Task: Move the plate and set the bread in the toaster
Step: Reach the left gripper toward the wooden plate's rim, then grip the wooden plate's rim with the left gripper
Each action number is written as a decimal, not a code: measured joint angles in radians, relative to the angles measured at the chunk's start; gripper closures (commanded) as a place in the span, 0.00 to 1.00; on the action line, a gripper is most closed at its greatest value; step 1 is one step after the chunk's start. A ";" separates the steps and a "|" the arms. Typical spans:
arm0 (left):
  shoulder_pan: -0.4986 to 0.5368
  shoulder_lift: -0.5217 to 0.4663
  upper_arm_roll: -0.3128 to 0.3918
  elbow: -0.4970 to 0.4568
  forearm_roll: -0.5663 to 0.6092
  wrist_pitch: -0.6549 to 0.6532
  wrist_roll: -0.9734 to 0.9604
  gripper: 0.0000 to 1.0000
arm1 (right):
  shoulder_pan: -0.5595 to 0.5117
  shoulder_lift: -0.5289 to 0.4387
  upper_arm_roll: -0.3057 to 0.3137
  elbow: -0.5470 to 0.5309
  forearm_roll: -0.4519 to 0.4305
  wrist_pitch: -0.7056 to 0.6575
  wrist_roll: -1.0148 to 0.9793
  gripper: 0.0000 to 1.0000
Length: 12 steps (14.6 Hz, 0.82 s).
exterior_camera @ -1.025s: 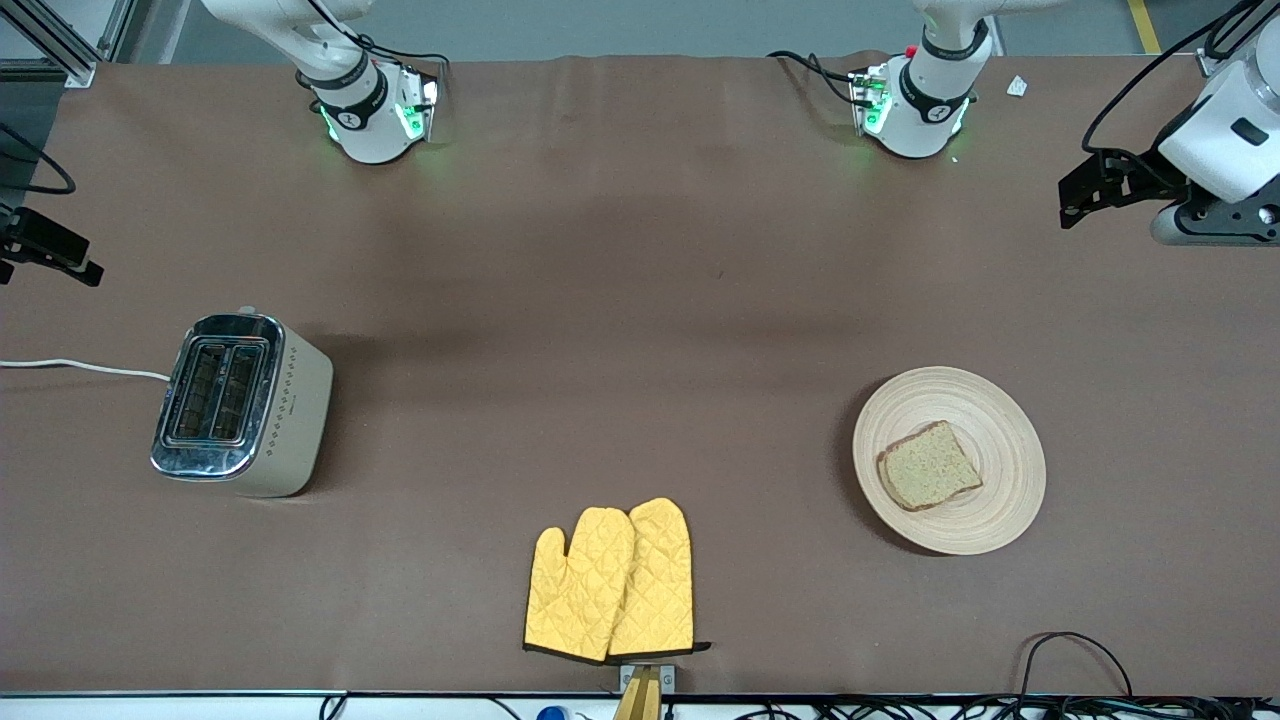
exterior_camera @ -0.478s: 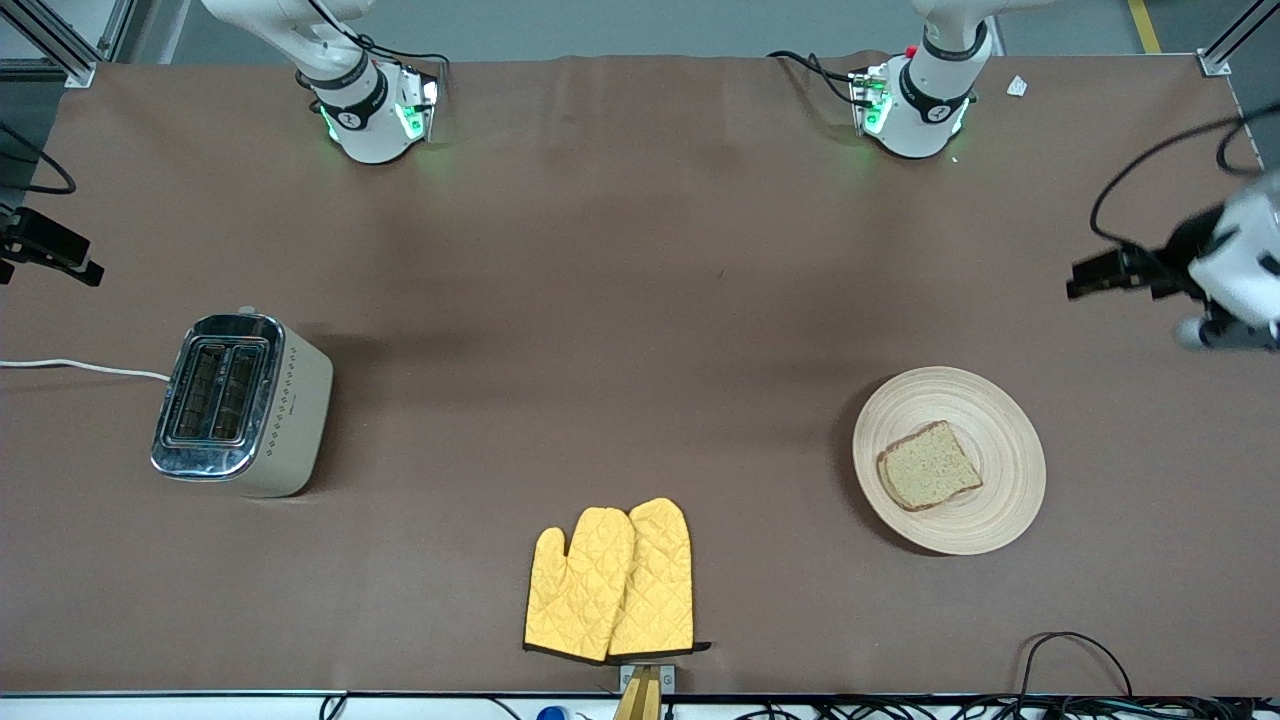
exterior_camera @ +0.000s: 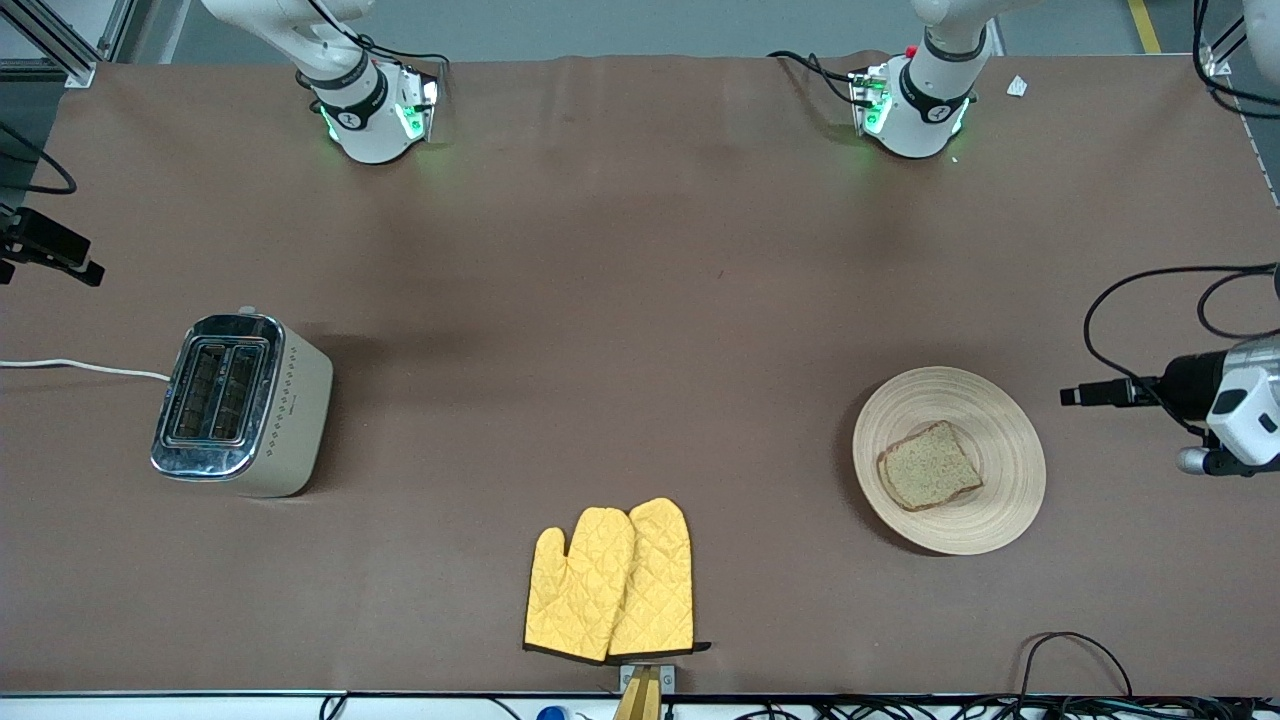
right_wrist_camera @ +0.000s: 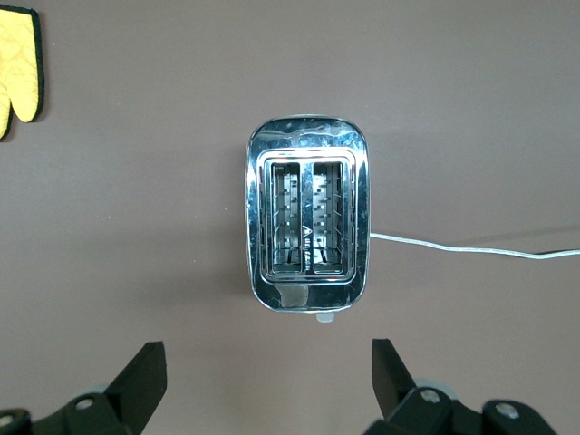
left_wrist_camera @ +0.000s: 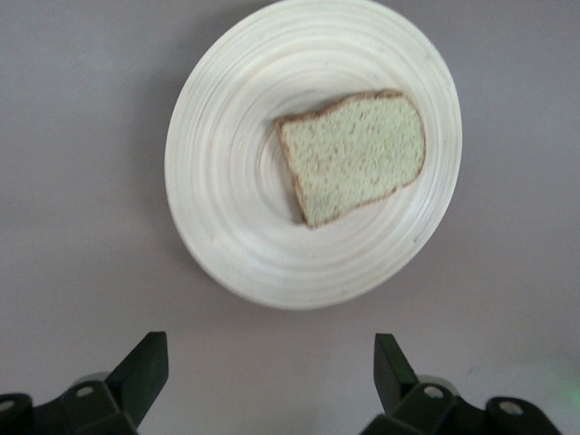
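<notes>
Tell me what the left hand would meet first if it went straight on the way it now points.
Most likely the rim of the plate: the open left hand faces it, with bare table between. The bread lies further along. Height above the table is unclear.

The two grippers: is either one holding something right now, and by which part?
Nothing is held. The left gripper is open beside the plate; the right gripper is open near the toaster.

1. Round pale beige wooden plate, concentric ring grooves, near my left gripper.
2. Square brown speckled bread slice, darker crust.
3. Cream-sided chrome-topped toaster, dotted row, white cord.
4. Yellow quilted oven mitts, black trim.
5. Plain brown table.
</notes>
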 measured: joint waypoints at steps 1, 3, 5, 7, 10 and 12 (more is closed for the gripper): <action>0.030 0.043 0.000 -0.001 -0.037 0.031 0.057 0.00 | 0.000 0.000 0.000 0.000 0.000 0.000 0.000 0.00; 0.075 0.125 0.000 -0.001 -0.099 0.080 0.148 0.08 | 0.000 0.000 0.000 0.000 0.000 0.000 0.000 0.00; 0.105 0.186 0.000 0.001 -0.149 0.101 0.223 0.12 | 0.000 0.000 0.000 0.000 0.000 0.000 0.000 0.00; 0.126 0.226 -0.001 0.003 -0.165 0.105 0.293 0.20 | 0.000 0.000 0.000 0.000 0.000 0.000 0.000 0.00; 0.139 0.260 -0.001 0.006 -0.210 0.121 0.336 0.28 | 0.000 0.000 0.000 0.000 0.000 -0.001 0.000 0.00; 0.139 0.286 -0.002 0.006 -0.253 0.130 0.363 0.33 | 0.000 0.000 0.000 -0.002 0.000 -0.001 0.000 0.00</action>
